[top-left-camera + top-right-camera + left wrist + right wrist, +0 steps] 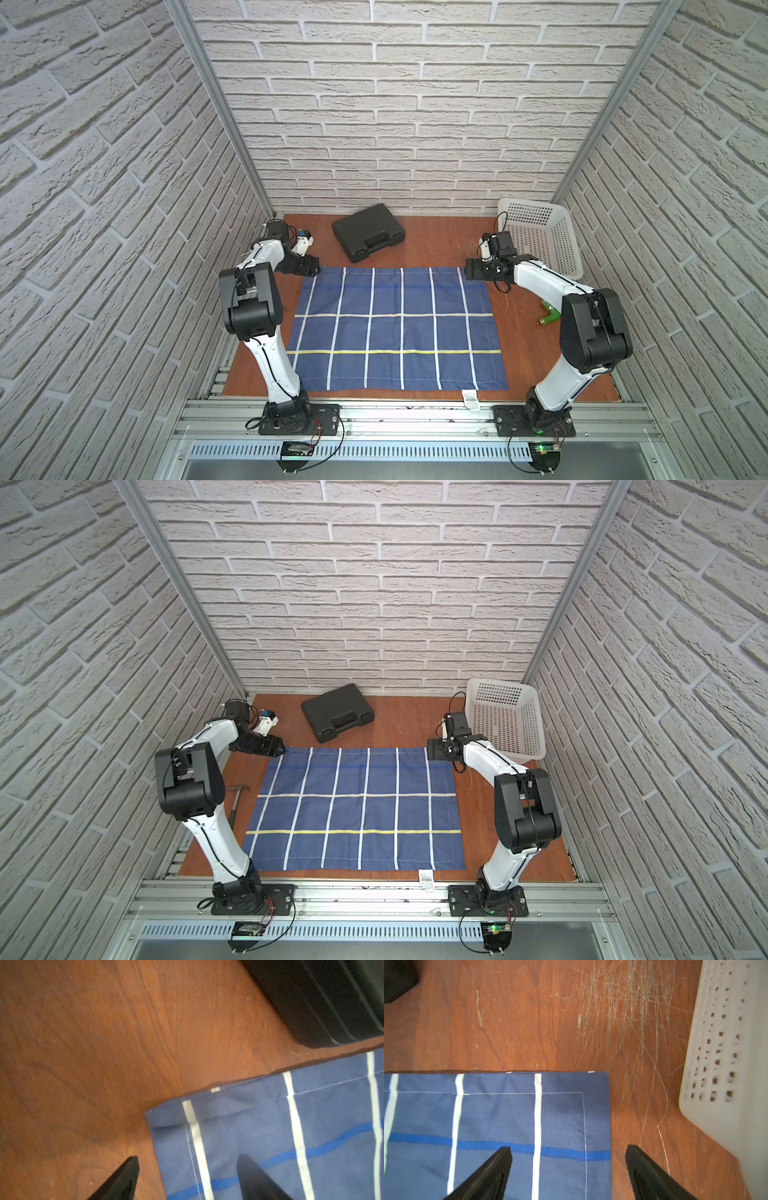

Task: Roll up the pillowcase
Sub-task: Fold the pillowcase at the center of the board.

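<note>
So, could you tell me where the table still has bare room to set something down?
Best is the bare table between the black case and the white basket, behind the pillowcase. The pillowcase fills the middle; a hammer lies along its left side, a green object on its right.

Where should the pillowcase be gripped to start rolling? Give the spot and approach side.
Take the pillowcase by its two far corners, from above. It lies flat and fully spread, so only the edges offer a pinch. The left hand and right hand are open there, each straddling a side edge: one finger over cloth, one over table.
</note>
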Controlling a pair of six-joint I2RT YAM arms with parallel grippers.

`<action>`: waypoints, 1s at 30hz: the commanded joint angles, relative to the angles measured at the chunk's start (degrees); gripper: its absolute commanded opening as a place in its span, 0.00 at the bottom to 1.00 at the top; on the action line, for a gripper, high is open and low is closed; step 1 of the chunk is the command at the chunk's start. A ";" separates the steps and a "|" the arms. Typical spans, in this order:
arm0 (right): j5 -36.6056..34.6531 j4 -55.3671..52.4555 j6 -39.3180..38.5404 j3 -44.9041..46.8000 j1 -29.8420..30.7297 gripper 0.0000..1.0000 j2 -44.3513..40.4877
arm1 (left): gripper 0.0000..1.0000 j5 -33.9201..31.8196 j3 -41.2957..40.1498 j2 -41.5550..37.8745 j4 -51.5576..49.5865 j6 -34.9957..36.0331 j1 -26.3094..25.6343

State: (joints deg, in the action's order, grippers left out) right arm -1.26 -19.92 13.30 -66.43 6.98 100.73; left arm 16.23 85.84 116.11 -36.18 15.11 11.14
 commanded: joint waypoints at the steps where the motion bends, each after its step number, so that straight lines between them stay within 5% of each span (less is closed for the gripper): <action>1: -3.90 -0.44 1.53 -2.48 0.40 0.90 1.62 | 0.74 -1.06 3.18 2.68 -2.90 1.91 -0.66; 14: -4.00 -6.07 2.34 -9.82 -0.39 0.90 9.38 | 0.53 -4.87 11.58 11.38 -7.30 2.72 -2.90; 24: -2.00 -8.72 3.38 -12.25 -0.74 0.84 12.21 | 0.08 -8.07 15.37 14.77 -12.00 3.17 -2.81; 30: -0.57 -8.75 3.89 -13.51 -1.01 0.82 14.79 | 0.00 -9.91 13.52 13.05 -11.65 3.43 -0.81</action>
State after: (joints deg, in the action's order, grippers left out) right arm -2.92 -28.29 16.12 -78.28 6.20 113.78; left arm 9.13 101.19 128.42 -43.79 18.02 8.75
